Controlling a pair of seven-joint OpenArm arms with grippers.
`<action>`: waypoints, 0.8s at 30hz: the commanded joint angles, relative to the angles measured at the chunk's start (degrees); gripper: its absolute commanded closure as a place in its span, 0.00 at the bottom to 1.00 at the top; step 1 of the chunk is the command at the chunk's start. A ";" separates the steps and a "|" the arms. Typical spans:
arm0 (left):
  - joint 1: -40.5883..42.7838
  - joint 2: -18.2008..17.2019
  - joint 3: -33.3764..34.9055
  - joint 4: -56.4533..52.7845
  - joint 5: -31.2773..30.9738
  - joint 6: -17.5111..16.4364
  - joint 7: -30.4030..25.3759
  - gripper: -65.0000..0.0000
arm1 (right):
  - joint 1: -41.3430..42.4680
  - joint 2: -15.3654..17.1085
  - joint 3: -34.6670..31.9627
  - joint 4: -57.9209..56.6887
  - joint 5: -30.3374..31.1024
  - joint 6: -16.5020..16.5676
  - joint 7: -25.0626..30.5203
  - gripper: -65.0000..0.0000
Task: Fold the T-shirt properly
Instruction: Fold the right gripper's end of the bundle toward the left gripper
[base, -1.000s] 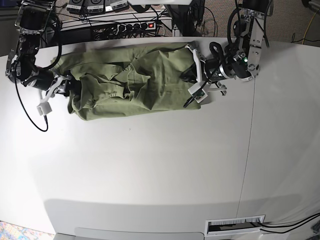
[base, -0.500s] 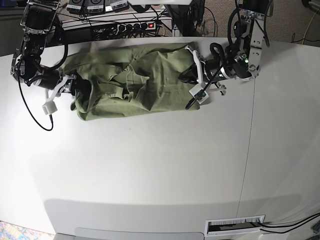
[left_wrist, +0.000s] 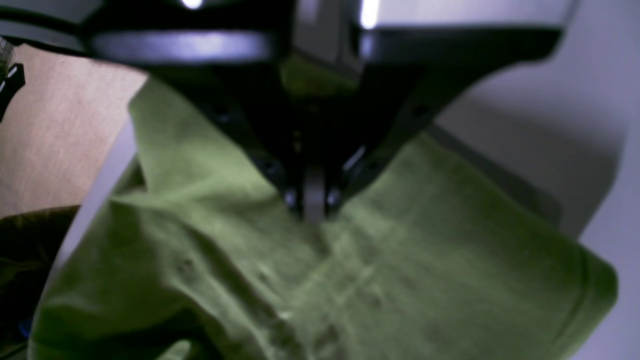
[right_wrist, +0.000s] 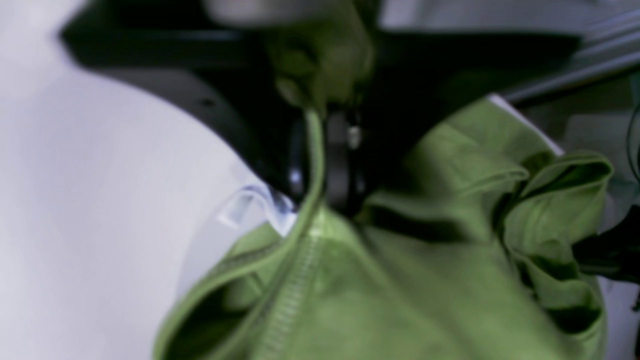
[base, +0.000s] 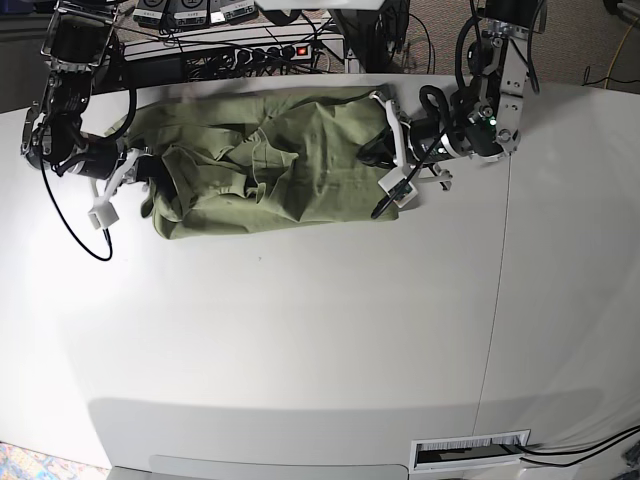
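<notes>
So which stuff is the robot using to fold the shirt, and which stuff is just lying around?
For the job:
- crumpled plain olive-green cotton T-shirt
- left gripper, shut on the shirt's edge
- right gripper, pinching the shirt's other end
- white table it lies on

Just lying about:
- black power strip with a red switch
- tangled black cables behind the table

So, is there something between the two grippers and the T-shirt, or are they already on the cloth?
Nothing visible stands between them. The left gripper is shut on the T-shirt at one end, and the right gripper pinches a hemmed edge at the other end. The white table in front of the shirt shows nothing lying on it.
</notes>
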 joint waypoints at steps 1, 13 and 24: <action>0.15 -0.31 0.11 -0.24 2.99 0.33 2.80 1.00 | 0.33 0.94 0.11 0.37 0.63 -0.05 -1.09 1.00; 0.17 0.02 0.22 -0.24 -0.92 0.31 2.19 1.00 | 2.10 -1.90 0.11 5.11 20.17 -0.05 -1.41 1.00; 0.35 2.71 0.24 -0.26 -0.92 -0.39 1.95 1.00 | 3.04 -13.51 0.11 12.17 20.22 -0.05 -1.41 1.00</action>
